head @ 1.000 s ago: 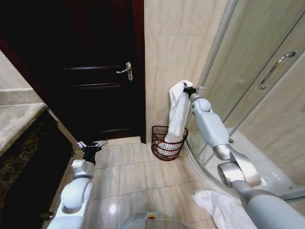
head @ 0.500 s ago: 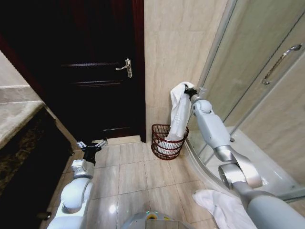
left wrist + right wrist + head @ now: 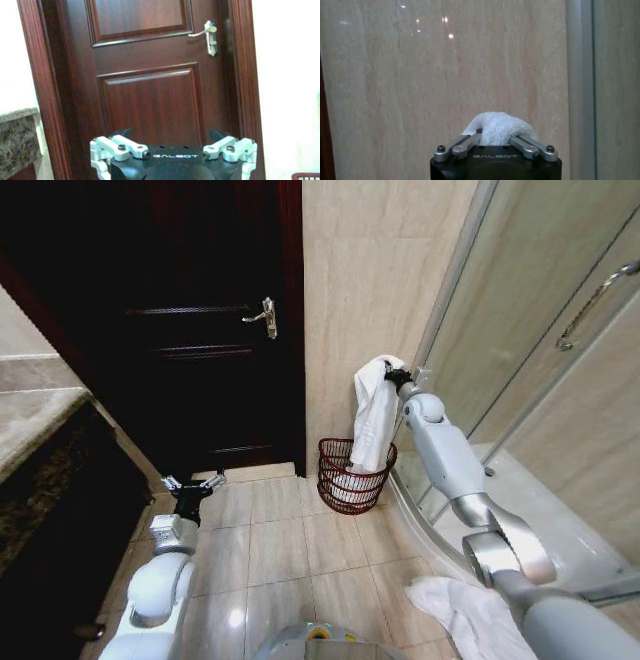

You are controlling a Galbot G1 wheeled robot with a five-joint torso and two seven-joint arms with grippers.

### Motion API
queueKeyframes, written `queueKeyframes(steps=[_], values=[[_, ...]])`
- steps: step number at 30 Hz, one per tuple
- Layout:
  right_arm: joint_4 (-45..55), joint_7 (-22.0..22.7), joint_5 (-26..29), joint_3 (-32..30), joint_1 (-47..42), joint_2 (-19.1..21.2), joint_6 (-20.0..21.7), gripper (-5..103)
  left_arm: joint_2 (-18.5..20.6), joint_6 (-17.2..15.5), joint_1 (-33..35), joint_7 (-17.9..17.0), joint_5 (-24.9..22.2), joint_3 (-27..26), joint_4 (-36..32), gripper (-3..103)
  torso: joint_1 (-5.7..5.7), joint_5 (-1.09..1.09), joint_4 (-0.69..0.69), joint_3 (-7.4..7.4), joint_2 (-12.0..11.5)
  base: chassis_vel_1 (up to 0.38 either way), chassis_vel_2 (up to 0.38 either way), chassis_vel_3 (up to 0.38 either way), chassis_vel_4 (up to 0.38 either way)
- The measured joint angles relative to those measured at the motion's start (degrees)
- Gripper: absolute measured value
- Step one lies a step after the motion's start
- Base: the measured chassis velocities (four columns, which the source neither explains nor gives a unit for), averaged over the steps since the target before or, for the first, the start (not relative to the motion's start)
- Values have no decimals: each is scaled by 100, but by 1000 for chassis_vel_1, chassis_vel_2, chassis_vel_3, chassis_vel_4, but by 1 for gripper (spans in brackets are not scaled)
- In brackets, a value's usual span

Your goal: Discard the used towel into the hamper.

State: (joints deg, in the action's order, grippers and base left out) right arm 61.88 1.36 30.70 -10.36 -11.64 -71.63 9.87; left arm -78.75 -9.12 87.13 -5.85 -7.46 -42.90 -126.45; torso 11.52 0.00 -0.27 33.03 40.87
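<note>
Above the small round dark red-brown openwork hamper (image 3: 355, 476), right hand (image 3: 393, 373) is pinching the top of the white terry-cloth used towel (image 3: 375, 416), close to the beige tiled wall (image 3: 370, 270) beside the glass shower partition (image 3: 530, 300). Right wrist view: towel bunch (image 3: 497, 128) bulges out between the closed-in fingers (image 3: 465, 144).

Towel hangs straight down, long axis vertical, lower end already dipping inside the hamper rim (bottom edge hidden by the bars, can't tell if it touches the base). Looks soft, limp and light; no stiffness, so it will follow gravity and fold on itself. Top-end pinch seems the right hold, since it keeps the length plumb over the opening.

Hamper sits upright on the tiled floor (image 3: 280, 540), mouth up, in the corner between wall and shower.

Left hand (image 3: 193, 484) parked low near the dark wooden door (image 3: 200, 330), fingers spread, holding nothing.
</note>
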Motion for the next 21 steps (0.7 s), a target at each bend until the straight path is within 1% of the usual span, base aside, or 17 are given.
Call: queueKeyframes(steps=[5, 8, 16, 18, 19, 20, 21], values=[[92, 20, -5, 18, -33, 3, -5, 5, 0, 0, 0, 0, 0, 0, 0, 100, 4, 0, 0, 7, 16, -29, 28, 29, -39], [147, 42, -5, 40, -59, -3, -5, 5, 0, 0, 1, 0, 0, 0, 0, 100, 7, -1, 1, 11, 22, -84, 146, 111, -89], [348, 210, -47, 39, -196, 6, -36, 5, 0, 0, -1, 0, 0, 0, 0, 100, 21, -1, 2, 24, 37, -178, 175, 184, -179], [893, 472, -128, 32, -511, 139, 35, 5, 0, 0, -2, 0, 0, 1, 0, 100, 26, -2, 2, 27, 41, -162, 162, 151, -143], [1328, 659, -127, 29, -818, 247, 127, 5, 1, 0, -2, 0, 0, 0, 0, 100, 27, -1, 2, 28, 44, -90, 122, 74, -118], [1328, 659, -127, 29, -818, 247, 127, 5, 1, 0, -2, 0, 0, 0, 0, 100, 27, -1, 2, 28, 44, -90, 122, 74, -118], [1827, 826, -123, -4, -1202, 347, 263, 5, -1, 0, -2, 0, 0, 0, 0, 100, 26, -2, 2, 28, 47, -90, 65, 57, -37]])
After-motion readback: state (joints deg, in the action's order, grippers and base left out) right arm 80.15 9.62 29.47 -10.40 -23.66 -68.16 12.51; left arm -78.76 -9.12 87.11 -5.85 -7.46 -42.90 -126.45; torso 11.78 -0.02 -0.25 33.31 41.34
